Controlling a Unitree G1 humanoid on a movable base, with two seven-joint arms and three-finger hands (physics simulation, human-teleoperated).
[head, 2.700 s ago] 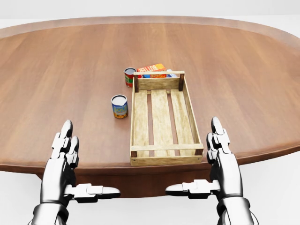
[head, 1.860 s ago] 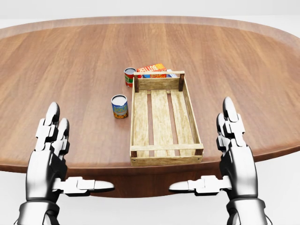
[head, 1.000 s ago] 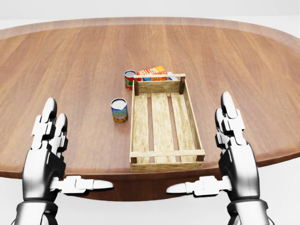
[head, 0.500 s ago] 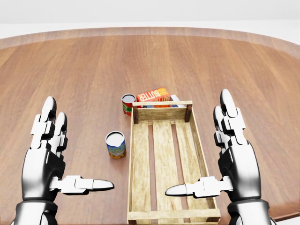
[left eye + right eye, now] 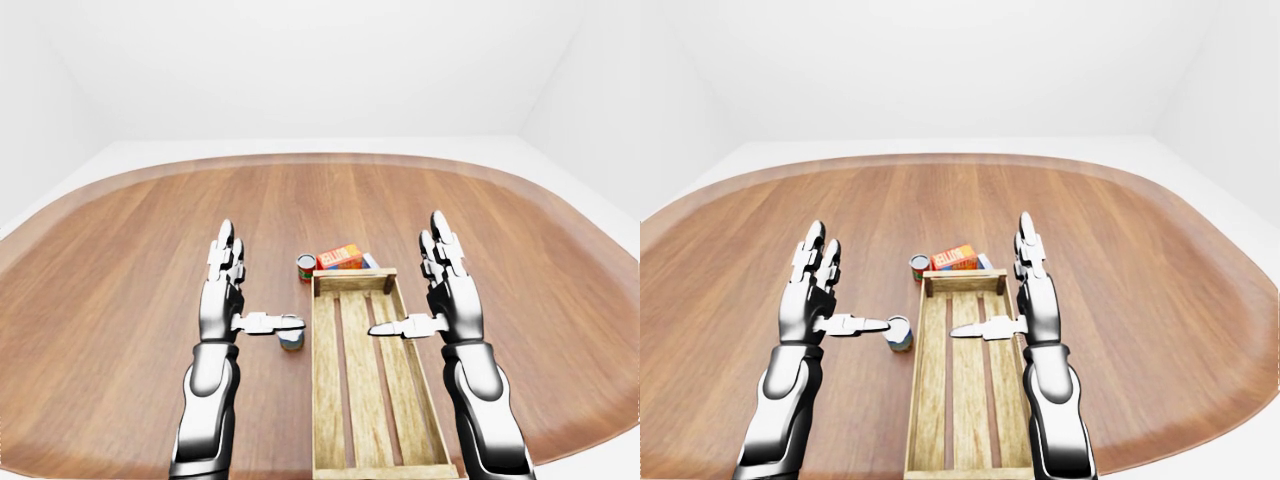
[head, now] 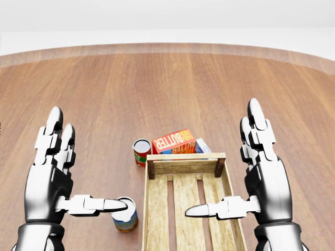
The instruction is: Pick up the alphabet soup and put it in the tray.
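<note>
On the wooden counter (image 6: 104, 89) a slatted wooden tray (image 6: 186, 166) lies lengthwise, running from the middle of the head view down past its bottom edge. The alphabet soup (image 6: 126, 218) is the can with the blue and yellow label standing upright on the counter just left of the tray's left wall, outside it, near the bottom of the head view. A second can (image 6: 141, 151) with a red label stands upright by the tray's top left corner, and beside it, just above the tray's top wall, lies a red and orange butter box (image 6: 174, 141) with a smaller blue and white box (image 6: 203, 146) at its right end. The left robot hand (image 6: 55, 172) is released, fingers (image 6: 52, 133) stretched upward and thumb pointing right; in the head view the thumb tip overlaps the top of the alphabet soup, though whether it touches the can cannot be told. The right robot hand (image 6: 261, 175) is likewise released and holds nothing, fingers straight up, its thumb reaching left above the tray's slats. Both palms face each other, with the tray's upper part and the alphabet soup between them
</note>
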